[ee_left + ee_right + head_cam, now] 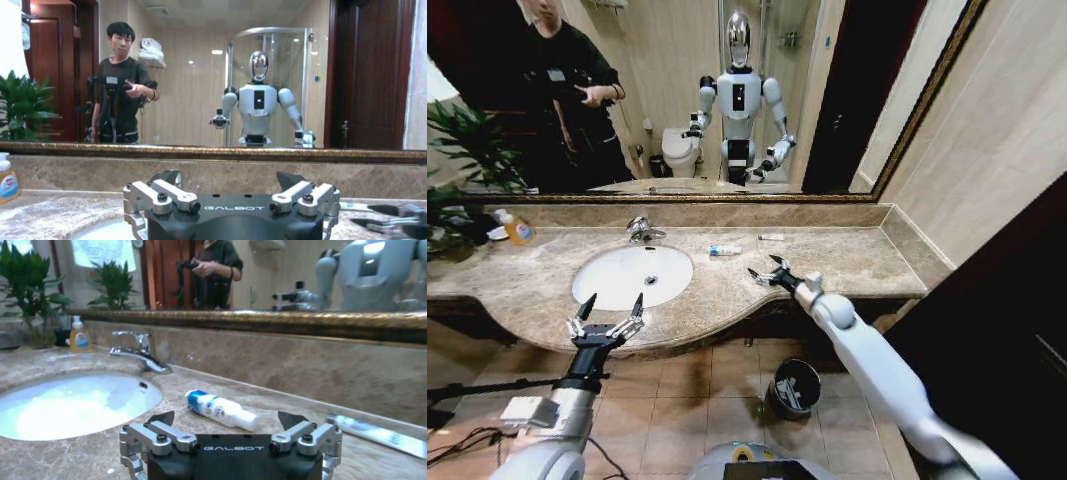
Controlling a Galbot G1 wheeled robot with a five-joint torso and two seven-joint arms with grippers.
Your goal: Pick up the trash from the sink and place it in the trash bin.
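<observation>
The white oval sink (617,272) (67,410) is set in the marble countertop (847,262), with a chrome faucet (640,230) (141,354) behind it. On the counter to its right lies trash: a blue-and-white tube (724,250) (220,409), and farther right a thin white wrapper (770,237) (377,432). My right gripper (765,267) (227,420) hovers open just in front of the tube. At the counter's front edge, before the sink, my left gripper (611,302) (228,179) stands open and holds nothing. On the floor below the counter stands the dark round trash bin (792,386).
A yellow-orange bottle (517,230) (79,335) (7,180) stands at the counter's back left beside a green plant (462,150). A framed mirror (727,100) runs along the back wall. A wall closes the counter's right end. Cables lie on the tiled floor (697,400) at lower left.
</observation>
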